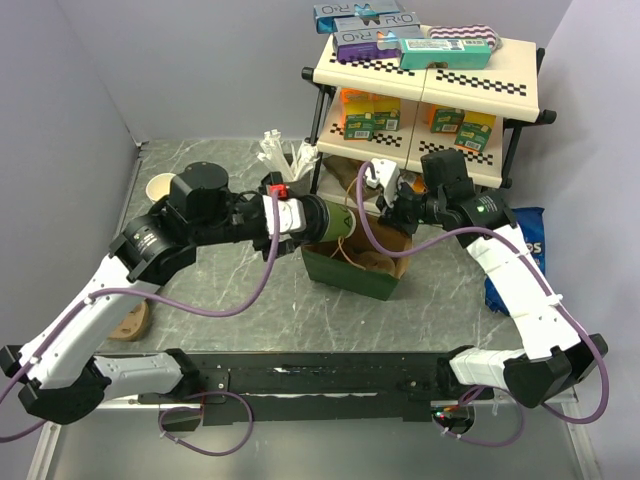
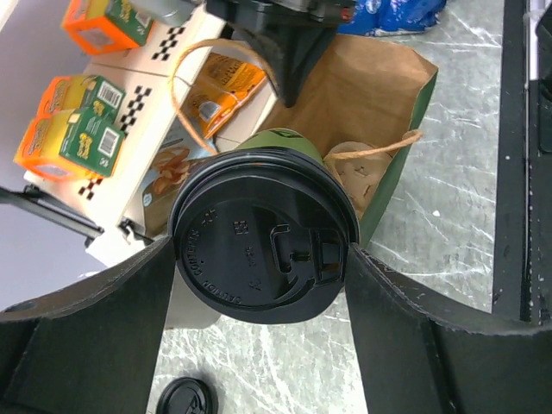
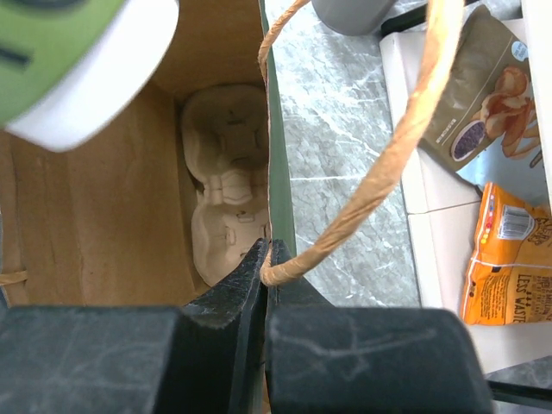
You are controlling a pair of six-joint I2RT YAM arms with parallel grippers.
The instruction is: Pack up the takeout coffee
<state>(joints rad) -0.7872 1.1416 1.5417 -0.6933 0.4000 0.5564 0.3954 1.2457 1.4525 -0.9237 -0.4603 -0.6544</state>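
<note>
Above the paper bag (image 1: 352, 274): takeout coffee (image 1: 328, 220) lies on its side in mid-air, black lid toward the left arm.
Left gripper (image 2: 261, 257): clamped on either side of the cup at its lid end.
Right gripper (image 3: 267, 259): pinched together on the bag's rim, by the twine handle (image 3: 388, 164).
Inside bag: pulp cup carrier (image 3: 226, 172) at the bottom.

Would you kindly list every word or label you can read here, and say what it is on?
"R·O": on the blue boxes atop the shelf.
On the coffee cup, the lid's raised lettering is too faint to read.
Orange snack bag and green-orange cartons: print too blurred.
</note>
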